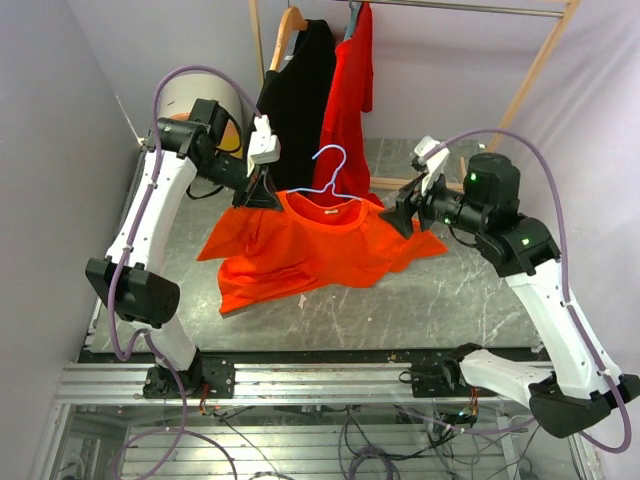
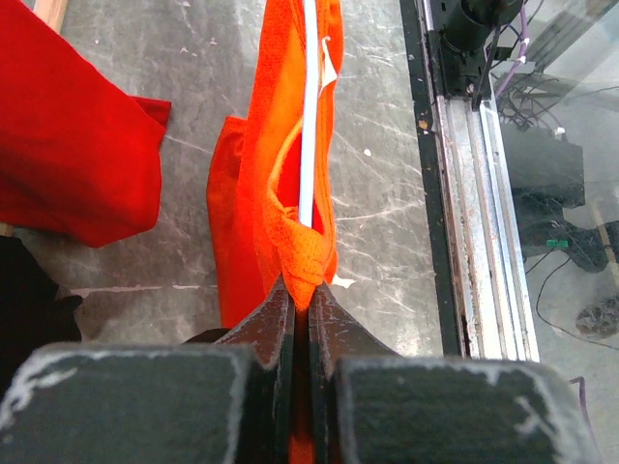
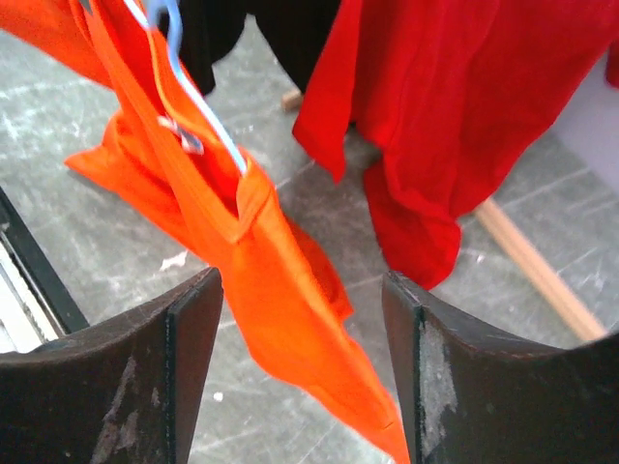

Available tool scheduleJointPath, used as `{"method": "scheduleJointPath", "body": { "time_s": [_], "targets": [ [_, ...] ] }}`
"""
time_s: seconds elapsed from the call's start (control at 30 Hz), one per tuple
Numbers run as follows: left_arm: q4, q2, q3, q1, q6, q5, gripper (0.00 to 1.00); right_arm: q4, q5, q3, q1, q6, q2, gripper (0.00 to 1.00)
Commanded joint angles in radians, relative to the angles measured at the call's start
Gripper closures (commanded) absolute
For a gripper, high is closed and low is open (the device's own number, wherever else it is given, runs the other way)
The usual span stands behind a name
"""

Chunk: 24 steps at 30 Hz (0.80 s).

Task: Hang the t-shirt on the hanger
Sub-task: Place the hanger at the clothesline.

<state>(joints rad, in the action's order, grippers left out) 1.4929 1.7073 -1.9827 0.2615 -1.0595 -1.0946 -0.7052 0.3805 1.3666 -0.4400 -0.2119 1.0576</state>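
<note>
The grey marbled table [image 1: 470, 290] filled the middle of the top view. The orange t-shirt [image 1: 310, 250] was lifted by its shoulders at centre frame, its lower part resting on the surface. A red shirt [image 1: 350, 100] and a black garment [image 1: 300, 100] hung at upper centre. The pale-blue hanger [image 2: 309, 106] sat inside the t-shirt's neck, hook pointing up. The left gripper [image 1: 262, 190] was clamped on one shoulder; the right gripper [image 1: 400, 215] stood spread wide, cloth between its fingers but unpinched.

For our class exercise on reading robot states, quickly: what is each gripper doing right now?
Left gripper: shut on the t-shirt.
Right gripper: open, cloth hanging between the jaws, unclamped.
</note>
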Motion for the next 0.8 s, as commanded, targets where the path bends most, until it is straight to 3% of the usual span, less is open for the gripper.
{"method": "scheduleJointPath", "body": {
  "time_s": [0.0,0.23,0.6,0.77],
  "targets": [
    [0.004,-0.037,0.012,-0.008,-0.04,-0.079,0.93,0.08,0.084,0.134,0.014,0.025,0.036,0.31],
    [0.004,-0.044,0.022,-0.008,-0.043,-0.095,0.93,-0.019,0.341,0.254,0.061,-0.031,0.19,0.3],
    [0.004,-0.053,0.043,-0.009,-0.053,-0.097,0.93,-0.043,0.707,0.136,0.242,-0.099,0.209,0.29],
    [0.004,-0.055,0.05,-0.008,-0.057,-0.09,0.93,-0.034,0.77,0.098,0.25,-0.095,0.222,0.29]
  ]
}}
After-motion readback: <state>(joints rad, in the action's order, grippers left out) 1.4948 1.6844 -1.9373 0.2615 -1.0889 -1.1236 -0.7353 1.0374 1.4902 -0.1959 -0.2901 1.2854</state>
